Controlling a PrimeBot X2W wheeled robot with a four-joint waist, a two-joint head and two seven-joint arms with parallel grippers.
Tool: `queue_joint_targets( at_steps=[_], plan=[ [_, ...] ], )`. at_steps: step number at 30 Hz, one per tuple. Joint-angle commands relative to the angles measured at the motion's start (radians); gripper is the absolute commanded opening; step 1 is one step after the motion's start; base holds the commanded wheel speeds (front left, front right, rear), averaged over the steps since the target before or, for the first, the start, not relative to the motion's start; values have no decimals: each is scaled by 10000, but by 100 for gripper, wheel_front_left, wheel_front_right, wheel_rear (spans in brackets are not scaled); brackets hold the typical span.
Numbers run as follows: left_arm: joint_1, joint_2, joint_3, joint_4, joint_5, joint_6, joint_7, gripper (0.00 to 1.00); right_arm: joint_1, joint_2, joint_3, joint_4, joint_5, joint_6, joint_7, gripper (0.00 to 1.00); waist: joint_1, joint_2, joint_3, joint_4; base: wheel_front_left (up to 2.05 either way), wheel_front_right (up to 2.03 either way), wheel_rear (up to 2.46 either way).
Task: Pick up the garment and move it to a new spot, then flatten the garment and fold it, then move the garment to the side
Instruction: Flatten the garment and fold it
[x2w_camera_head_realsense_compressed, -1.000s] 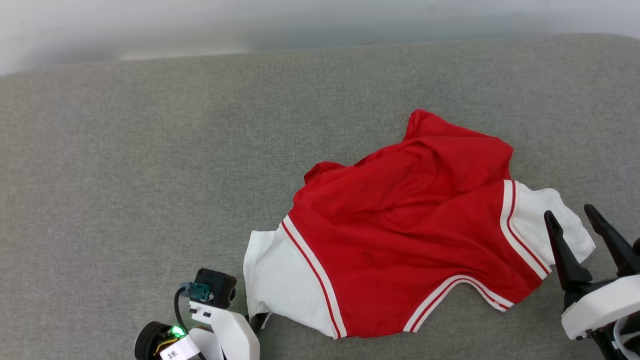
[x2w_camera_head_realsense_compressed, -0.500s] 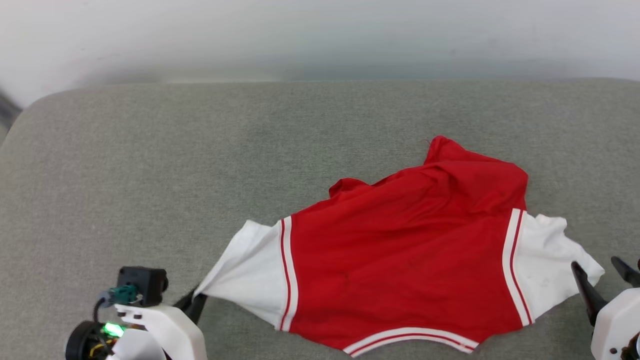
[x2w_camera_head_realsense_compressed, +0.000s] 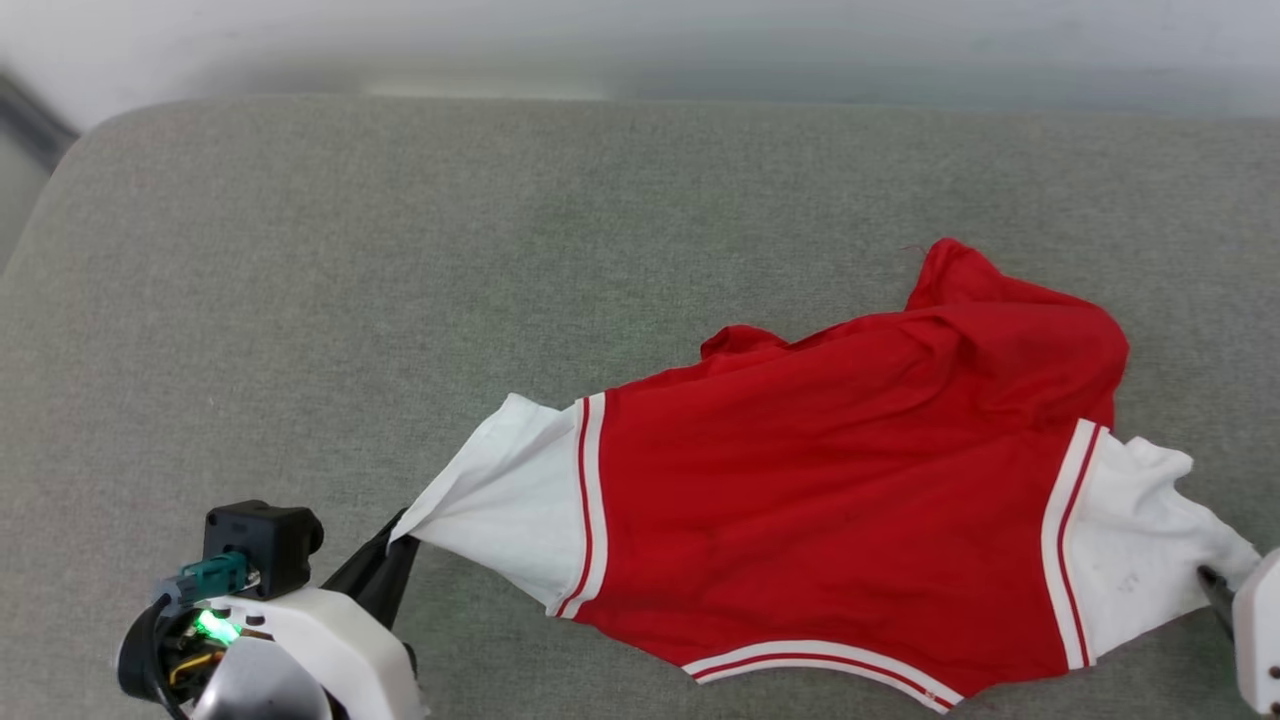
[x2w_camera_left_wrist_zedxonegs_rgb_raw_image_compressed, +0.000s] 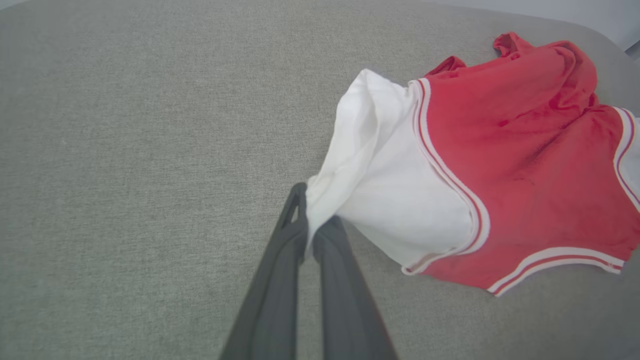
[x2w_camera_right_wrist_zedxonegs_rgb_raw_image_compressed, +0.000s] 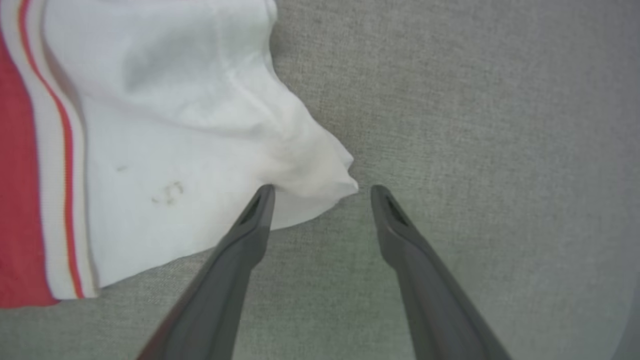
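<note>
White sleeve (x2w_camera_left_wrist_zedxonegs_rgb_raw_image_compressed: 380, 200) pinched between clamped left gripper (x2w_camera_left_wrist_zedxonegs_rgb_raw_image_compressed: 312, 227) jaws, taut to flatten garment (x2w_camera_head_realsense_compressed: 820, 500); right gripper (x2w_camera_right_wrist_zedxonegs_rgb_raw_image_compressed: 320, 192) gapes, empty, straddling other sleeve (x2w_camera_right_wrist_zedxonegs_rgb_raw_image_compressed: 200, 125) tip.

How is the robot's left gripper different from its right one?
The left gripper is shut, pinching one white sleeve of the garment; the right gripper is open, holding nothing. The left gripper's sleeve is stretched into a point; the right gripper's sleeve lies loose, its tip near the spread fingertips. Both have long dark fingers over grey fabric.
</note>
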Motion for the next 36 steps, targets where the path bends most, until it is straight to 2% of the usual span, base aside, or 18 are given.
queue_joint_targets(
  at_steps=[1, 8, 13, 14, 15, 16, 19, 23, 25, 30, 33, 36],
  plan=[
    [-113, -92, -55, -79, -80, -30, 35, 0, -251, -147, 22, 136, 68, -9, 4, 100, 0, 0, 181, 149, 0, 0, 0],
    [-247, -208, -281, -103, -184, -106, 92, 0, -569, -360, 652, 912, 259, -7, 45, 100, 0, 0, 525, 404, 0, 0, 0],
    [-169, -101, -406, -22, -442, -298, 341, 0, -530, -244, 1761, 1766, 531, 55, 224, 100, 0, 0, 674, 522, 0, 0, 0],
    [-174, -83, -408, -11, -454, -308, 352, 0, -469, -248, 1925, 1920, 580, 56, 297, 63, 0, 0, 667, 536, 0, 0, 0],
    [-185, -80, -401, 0, -458, -306, 371, 0, -425, -270, 2070, 2041, 623, 57, 318, 20, 0, 0, 649, 550, 0, 0, 0],
    [-198, -85, -388, 9, -473, -288, 365, 0, -397, -298, 2149, 2158, 663, 57, 278, 0, 0, 0, 612, 558, 0, 0, 0],
    [-106, -79, -346, 45, -551, -252, 364, 0, -442, -437, 2176, 2383, 758, 42, 50, 0, 0, 0, 426, 491, 0, 0, 0],
    [142, 76, -308, -25, -769, -445, 368, 0, -524, -586, 2071, 2221, 1233, 25, -381, 0, 0, 0, -52, 216, 0, 0, 0],
    [163, 150, -198, -138, -732, -479, 230, 0, -600, -577, 1844, 1875, 1709, 7, -571, 0, 0, 0, -255, 72, 0, 0, 0],
    [301, 345, 158, -472, -891, -473, 55, 0, -716, -1051, 1388, 666, 2457, -9, -586, 0, 0, 0, -741, -353, 0, 0, 0],
    [247, 520, 491, -888, -1043, -626, -164, 0, -971, -1189, 1027, -152, 2609, -9, -240, 0, 0, 0, -967, -684, 0, 0, 0],
    [138, 790, 1039, -1267, -1138, -600, -355, 0, -1375, -1220, 732, -1036, 2811, -9, 164, 0, 0, 0, -1190, -968, 0, 0, 0]
  ],
)
